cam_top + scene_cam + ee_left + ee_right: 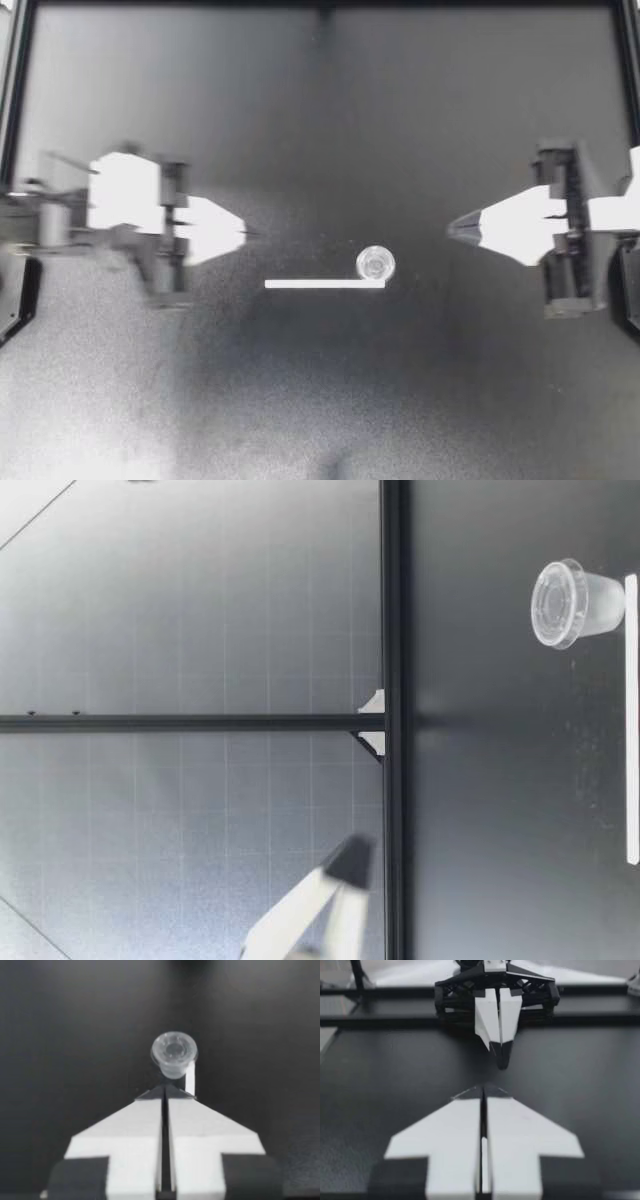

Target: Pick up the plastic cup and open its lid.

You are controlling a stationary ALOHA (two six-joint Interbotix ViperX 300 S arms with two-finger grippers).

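The small clear lidded plastic cup (375,264) stands upright, touching one end of the flat white strip (320,284), four o'clock from our left gripper (243,233) and eight o'clock from our right gripper (450,230). Both pincers are closed and empty, so we should spread one, then clasp below the lid (551,603).

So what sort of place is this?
Probably a lab test bench: a black table inside a dark frame, my left hand and right hand facing each other, one lidded plastic cup.
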